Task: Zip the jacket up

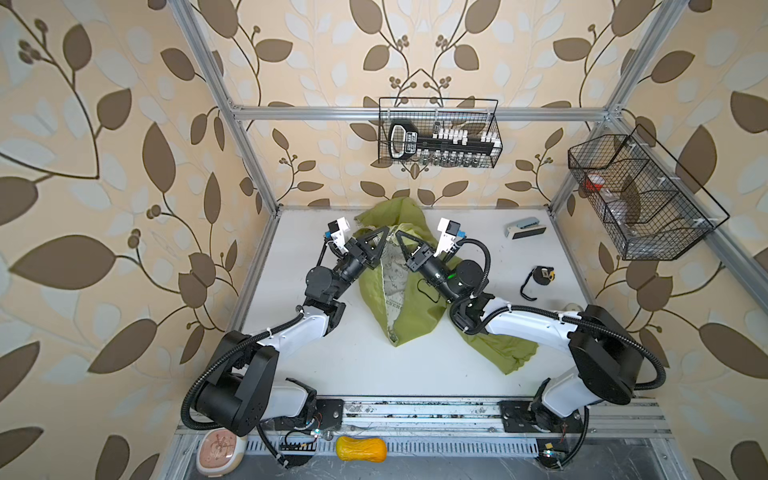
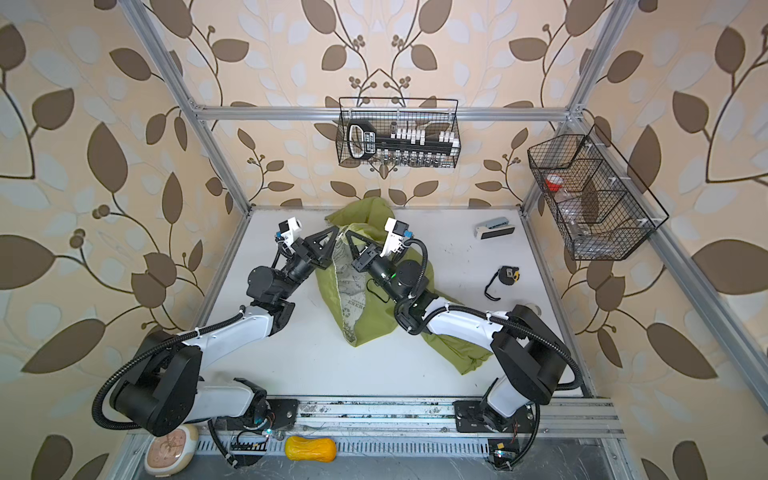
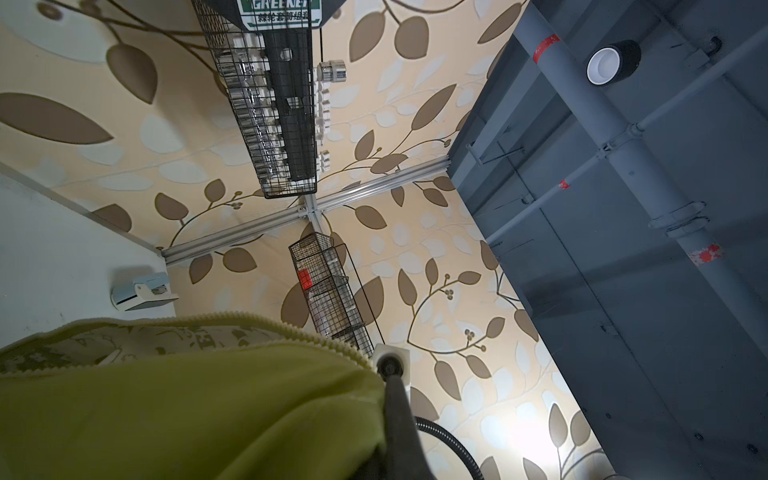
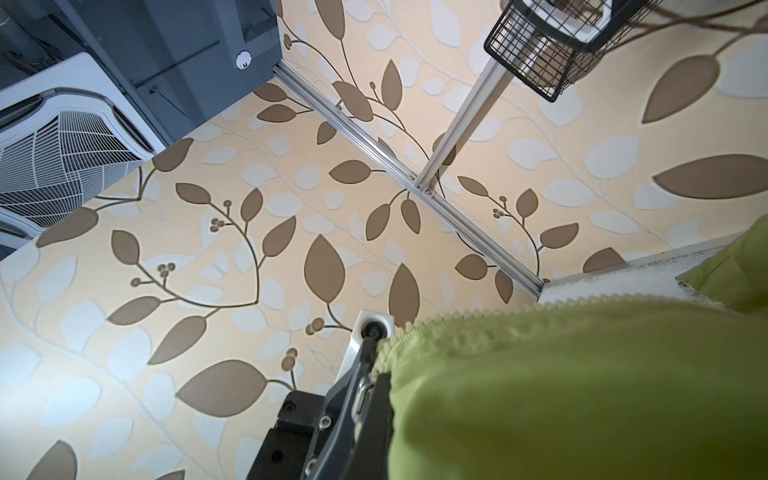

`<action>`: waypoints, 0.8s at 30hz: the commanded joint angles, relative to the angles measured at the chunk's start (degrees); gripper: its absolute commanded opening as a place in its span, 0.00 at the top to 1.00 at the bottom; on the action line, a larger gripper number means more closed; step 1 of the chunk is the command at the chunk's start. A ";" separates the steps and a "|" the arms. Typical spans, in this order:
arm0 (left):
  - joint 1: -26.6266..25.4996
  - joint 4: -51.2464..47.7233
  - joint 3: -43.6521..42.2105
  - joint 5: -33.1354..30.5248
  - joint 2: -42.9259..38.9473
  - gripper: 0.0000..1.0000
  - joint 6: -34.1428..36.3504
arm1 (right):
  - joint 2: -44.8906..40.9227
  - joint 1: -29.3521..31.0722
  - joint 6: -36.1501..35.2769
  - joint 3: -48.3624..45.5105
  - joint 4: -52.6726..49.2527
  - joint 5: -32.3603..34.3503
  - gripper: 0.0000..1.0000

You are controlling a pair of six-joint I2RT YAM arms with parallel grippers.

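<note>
Left hand [image 1: 383, 233] is clamped shut on the jacket [image 1: 415, 307], pinching one front edge up near the collar. Right hand [image 1: 401, 239] is shut on the opposite front edge, just beside it. Both sit close to the far edge of the desk [image 1: 332, 365], about mid-width, tips nearly touching.

Wrist views agree: zipper teeth [image 3: 291, 328] run right up to the left finger, and the other row of teeth [image 4: 478, 313] runs up to the right finger (green cloth fills much of both views).

Jacket lies from far-centre toward the near right corner, hood end bunched at the far edge, one sleeve trailing under the right arm. Front is open: printed lining [image 1: 390, 270] shows as a wedge narrowing to the hem [image 1: 392, 338], where the two edges meet.

My read: the twin pinch up top keeps both tracks taut so they can be lined up. Slider isn't visible, so can't tell if it's engaged. Zipping looks not started. Risk: thin fabric bunching into the teeth.
</note>
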 commanded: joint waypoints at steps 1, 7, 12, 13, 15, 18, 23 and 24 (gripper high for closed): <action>-0.65 5.04 2.96 0.61 -1.47 1.00 -0.55 | -0.61 1.38 -2.25 -0.66 -1.01 -4.02 1.00; -0.65 4.92 3.24 0.99 -1.10 1.00 -1.25 | -0.31 1.84 -4.48 1.05 -2.81 -6.23 1.00; -0.65 4.31 3.13 1.25 -1.10 1.00 -1.56 | -0.82 1.68 -5.90 0.10 -3.07 -6.61 1.00; -0.65 4.01 3.09 1.25 -1.15 1.00 -1.54 | -0.96 1.59 -6.01 0.07 -3.03 -6.78 1.00; -0.65 4.07 2.90 1.25 -1.02 1.00 -1.56 | -1.22 1.51 -6.29 0.10 -2.53 -7.37 1.00; -0.67 4.21 2.72 1.08 -0.94 1.00 -1.56 | -1.50 1.54 -5.89 0.18 -1.04 -8.51 1.00; -0.66 5.05 2.38 0.64 -0.51 1.00 -2.00 | -1.84 1.75 -5.70 0.57 -0.65 -9.11 1.00; -0.65 5.05 2.40 0.55 -0.58 1.00 -2.00 | -1.76 1.85 -5.68 0.65 -0.58 -9.25 1.00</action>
